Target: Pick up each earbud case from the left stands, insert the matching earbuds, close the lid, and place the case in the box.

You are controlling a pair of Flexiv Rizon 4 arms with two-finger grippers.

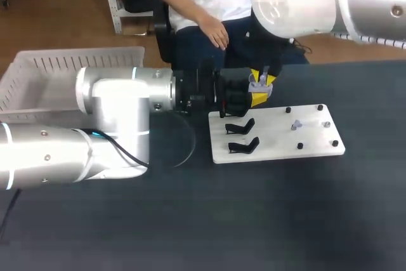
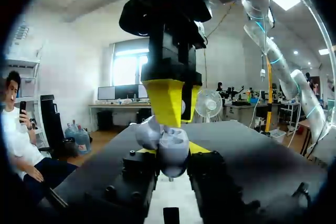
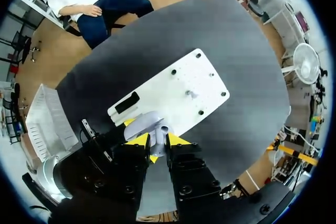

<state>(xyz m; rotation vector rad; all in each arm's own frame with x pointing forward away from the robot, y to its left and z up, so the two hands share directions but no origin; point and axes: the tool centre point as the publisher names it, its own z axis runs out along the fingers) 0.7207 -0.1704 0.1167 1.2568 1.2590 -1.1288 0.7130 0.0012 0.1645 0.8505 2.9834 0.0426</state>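
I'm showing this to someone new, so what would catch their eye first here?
The left gripper and right gripper meet over the far-left corner of the white board, the left's jaws shut on an open lilac earbud case. A white slatted basket sits far left.

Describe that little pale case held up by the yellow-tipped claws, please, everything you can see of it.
The earbud case is small, rounded and pale lavender-grey, and looks like glossy plastic. Its lid stands open, tipped to one side. It is held in the air near the white board, not on a stand. The left claw grips its body from two sides with its yellow tips; the right claw meets it from above. What is inside cannot be seen.
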